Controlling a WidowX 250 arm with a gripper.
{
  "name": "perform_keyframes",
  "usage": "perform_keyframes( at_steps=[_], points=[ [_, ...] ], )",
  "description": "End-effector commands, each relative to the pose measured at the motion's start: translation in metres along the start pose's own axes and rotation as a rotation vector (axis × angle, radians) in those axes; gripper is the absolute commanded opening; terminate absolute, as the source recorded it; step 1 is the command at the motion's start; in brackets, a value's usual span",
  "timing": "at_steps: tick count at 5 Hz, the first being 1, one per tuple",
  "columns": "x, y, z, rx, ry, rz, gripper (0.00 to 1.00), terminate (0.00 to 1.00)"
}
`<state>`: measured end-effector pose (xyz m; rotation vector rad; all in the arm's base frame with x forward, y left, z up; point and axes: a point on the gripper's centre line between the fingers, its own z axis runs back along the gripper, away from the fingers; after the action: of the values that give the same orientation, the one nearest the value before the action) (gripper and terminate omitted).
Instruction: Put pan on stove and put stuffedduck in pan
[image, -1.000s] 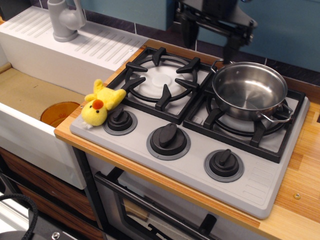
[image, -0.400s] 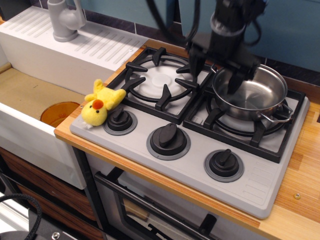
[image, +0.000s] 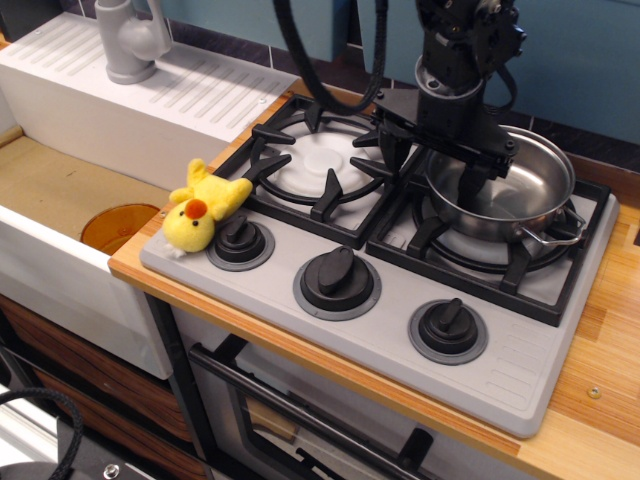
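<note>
Dropped lower since a moment ago: end effector, open, straddling the left rim of the pan on the stove, right burner. Stuffedduck near the worktop's left edge. Risk: knocking the pan askew off its grate.

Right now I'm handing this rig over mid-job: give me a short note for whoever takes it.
Gripper: open, low at the pan's left rim, one finger inside the pan, one outside; holding nothing.
Pan: on the stove's right burner.
Duck: lying at the stove's front-left corner, beside the left knob, untouched.
Done: pan on stove.
Left: go to the duck, grasp it, carry it right and drop it in the pan.
</note>
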<state>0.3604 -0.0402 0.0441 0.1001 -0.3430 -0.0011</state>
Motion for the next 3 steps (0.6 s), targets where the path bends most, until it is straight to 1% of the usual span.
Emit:
perform_keyframes(
  at_steps=[1,2,3],
  points=[
    [0.0123,0.0026,-0.0053,-0.014,-0.012,-0.001,0.0,0.0],
    [0.0139,0.0024,-0.0043,-0.013,-0.007,0.001,0.0,0.0],
    [0.0141,0.0016,0.0013,0.002,0.008,0.002,0.0,0.0]
  ],
)
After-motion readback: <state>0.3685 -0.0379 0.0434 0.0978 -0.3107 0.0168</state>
